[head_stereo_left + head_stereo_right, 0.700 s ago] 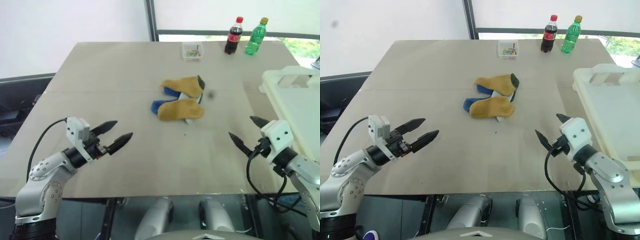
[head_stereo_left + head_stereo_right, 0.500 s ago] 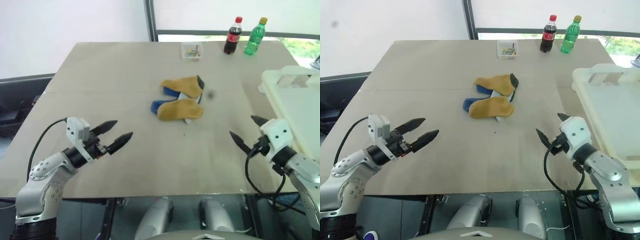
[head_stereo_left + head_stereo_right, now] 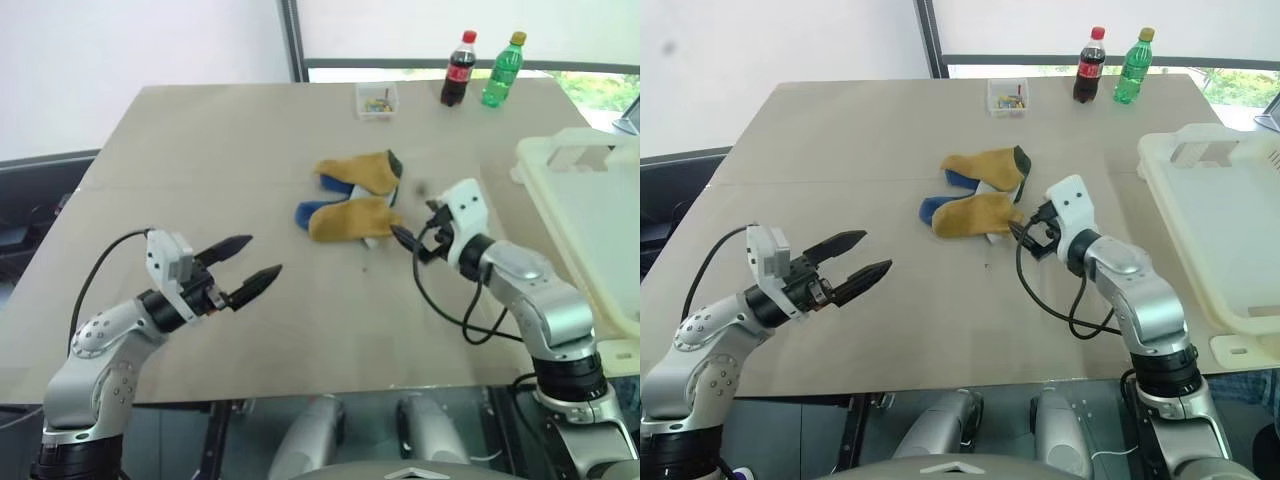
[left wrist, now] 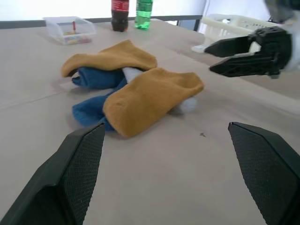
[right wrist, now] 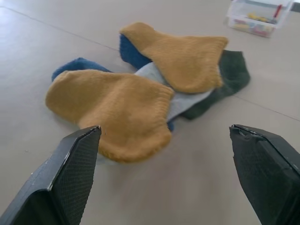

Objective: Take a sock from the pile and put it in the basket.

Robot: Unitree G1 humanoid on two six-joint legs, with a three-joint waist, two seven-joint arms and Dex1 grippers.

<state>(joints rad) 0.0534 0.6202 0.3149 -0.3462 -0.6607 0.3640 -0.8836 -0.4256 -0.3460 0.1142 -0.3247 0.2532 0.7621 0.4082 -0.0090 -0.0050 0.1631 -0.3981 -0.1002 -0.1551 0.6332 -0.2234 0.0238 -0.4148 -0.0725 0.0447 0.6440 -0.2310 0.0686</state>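
Note:
The pile (image 3: 355, 200) of small socks lies at the table's middle: two mustard-yellow ones on top of blue, light grey and dark green ones. My right gripper (image 3: 415, 225) is open just right of the pile, its fingers pointing at the nearer yellow sock (image 5: 112, 110) without touching it. My left gripper (image 3: 262, 256) is open and holds nothing. It hangs over bare table at the front left, well short of the pile, with the socks (image 4: 140, 91) between its fingers' line of sight. The pale cream basket (image 3: 565, 155) stands at the table's right edge.
A small clear plastic box (image 3: 375, 98) with small coloured items sits at the back of the table. A cola bottle (image 3: 458, 70) and a green bottle (image 3: 501, 70) stand to its right. The table's front edge runs just below both arms.
My right gripper has swung from the front right of the table inward and forward to the pile's right side. The left gripper has barely moved.

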